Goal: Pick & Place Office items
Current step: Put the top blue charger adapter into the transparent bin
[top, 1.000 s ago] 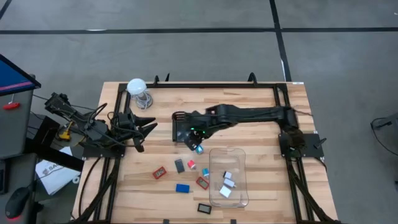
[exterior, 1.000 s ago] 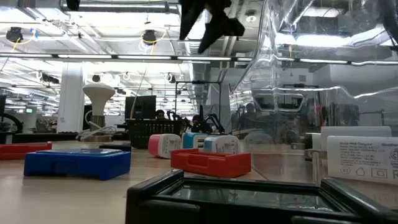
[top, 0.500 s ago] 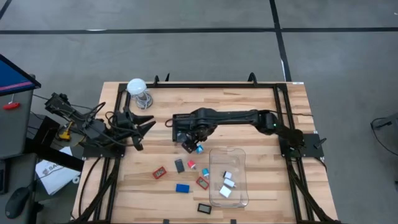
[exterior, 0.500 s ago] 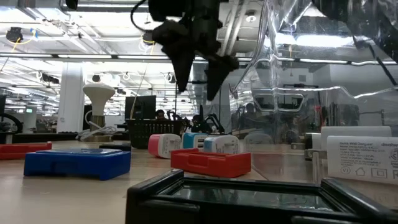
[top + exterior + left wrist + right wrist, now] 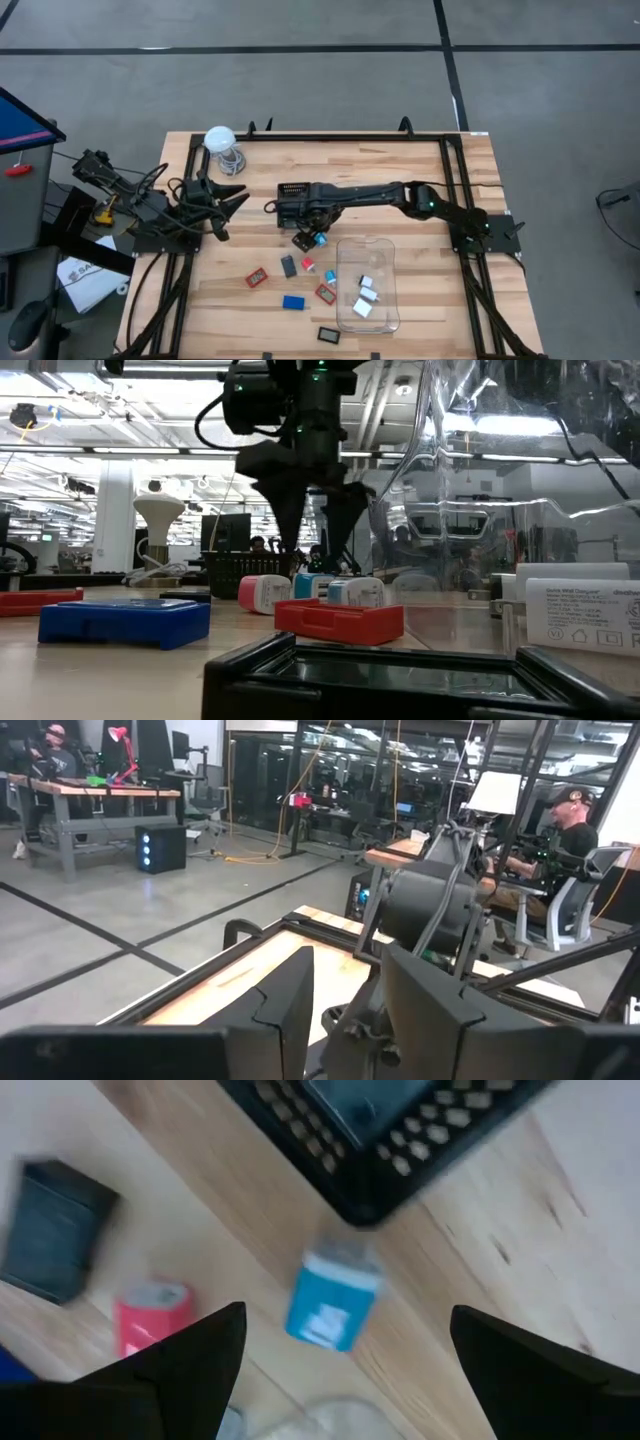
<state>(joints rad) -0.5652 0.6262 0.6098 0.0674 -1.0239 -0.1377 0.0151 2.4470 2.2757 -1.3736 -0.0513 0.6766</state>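
The right pincer (image 5: 340,1350) hangs wide open, holding nothing, directly above a small cyan piece (image 5: 332,1302) lying on the surface (image 5: 400,170) beside the black mesh tray (image 5: 400,1140). The step looks like the approach to a pick: next it needs to descend and close on the piece. The left pincer (image 5: 232,205) waits partly open at the surface's left edge, empty.

No text is showing clearly enough to read: the white box (image 5: 583,614) at the edge of the low view is carrying lines of small print and symbols, and the white sheet (image 5: 82,278) beside the table is bearing dark letters cut off by the frame.
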